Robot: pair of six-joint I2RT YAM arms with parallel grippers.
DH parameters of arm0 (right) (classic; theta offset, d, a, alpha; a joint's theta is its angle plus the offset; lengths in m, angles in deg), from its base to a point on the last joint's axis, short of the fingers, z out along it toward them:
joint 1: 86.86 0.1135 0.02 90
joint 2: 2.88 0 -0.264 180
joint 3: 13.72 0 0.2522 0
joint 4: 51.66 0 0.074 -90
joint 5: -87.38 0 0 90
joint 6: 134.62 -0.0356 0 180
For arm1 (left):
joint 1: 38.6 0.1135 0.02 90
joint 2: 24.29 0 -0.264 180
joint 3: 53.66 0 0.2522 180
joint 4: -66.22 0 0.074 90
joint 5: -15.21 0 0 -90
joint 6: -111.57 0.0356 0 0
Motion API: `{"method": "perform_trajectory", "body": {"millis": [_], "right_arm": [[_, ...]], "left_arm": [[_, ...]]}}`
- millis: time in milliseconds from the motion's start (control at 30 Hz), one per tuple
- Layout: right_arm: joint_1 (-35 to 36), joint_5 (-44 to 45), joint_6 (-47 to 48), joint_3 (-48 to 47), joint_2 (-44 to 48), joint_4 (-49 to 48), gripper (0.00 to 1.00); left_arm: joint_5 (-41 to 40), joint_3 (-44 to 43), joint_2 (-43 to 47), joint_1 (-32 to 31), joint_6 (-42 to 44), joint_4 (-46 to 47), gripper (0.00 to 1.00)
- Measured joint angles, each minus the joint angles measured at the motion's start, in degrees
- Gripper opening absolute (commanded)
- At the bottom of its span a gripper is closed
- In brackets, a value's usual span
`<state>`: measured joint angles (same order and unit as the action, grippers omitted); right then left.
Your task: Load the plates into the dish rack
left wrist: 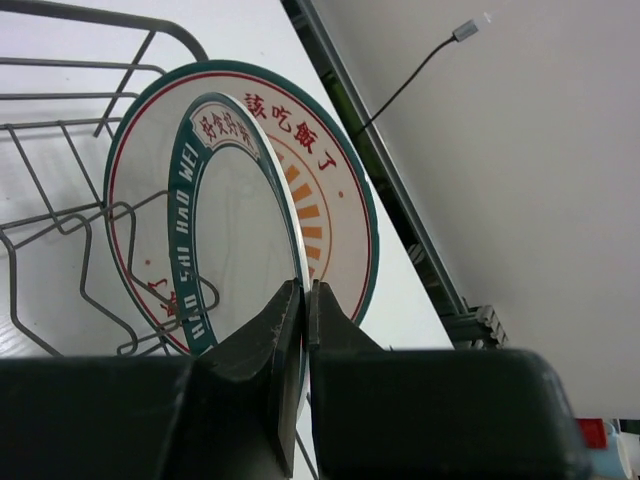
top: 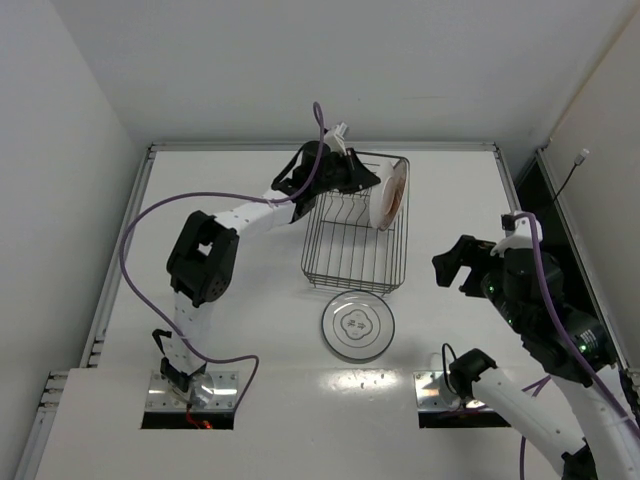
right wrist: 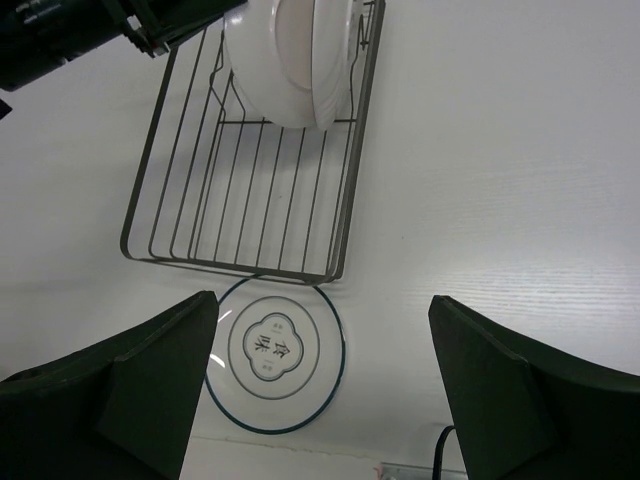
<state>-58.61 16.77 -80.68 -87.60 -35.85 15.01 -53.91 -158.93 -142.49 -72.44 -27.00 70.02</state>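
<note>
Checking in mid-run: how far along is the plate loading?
Done: the orange-centred plate stands on edge in the dish rack. In hand: the teal-ringed plate, upright beside it, its rim pinched in the shut left gripper, not yet released. Left: the grey plate lies flat on the table by the rack's near end; the right gripper hovers open, empty.

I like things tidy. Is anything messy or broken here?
Nothing is broken or spilled. Only the grey plate lies flat on the table, just outside the dish rack.
</note>
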Motion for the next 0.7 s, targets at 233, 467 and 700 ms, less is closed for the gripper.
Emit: {"method": "perform_trajectory", "body": {"millis": [233,467,700], "right_arm": [[0.0,-0.3,0.0,0.7,1.3,1.6,0.84],[0.0,-0.3,0.0,0.7,1.4,1.6,0.84],[0.0,-0.3,0.0,0.6,1.4,1.7,0.84]], "left_arm": [[-2.3,-2.6,-0.5,-0.8,1.4,-2.6,0.00],[-4.0,-5.9,-0.3,-1.6,2.3,-4.9,0.00],[-6.0,-7.4,2.1,-1.8,3.8,-5.4,0.00]]}}
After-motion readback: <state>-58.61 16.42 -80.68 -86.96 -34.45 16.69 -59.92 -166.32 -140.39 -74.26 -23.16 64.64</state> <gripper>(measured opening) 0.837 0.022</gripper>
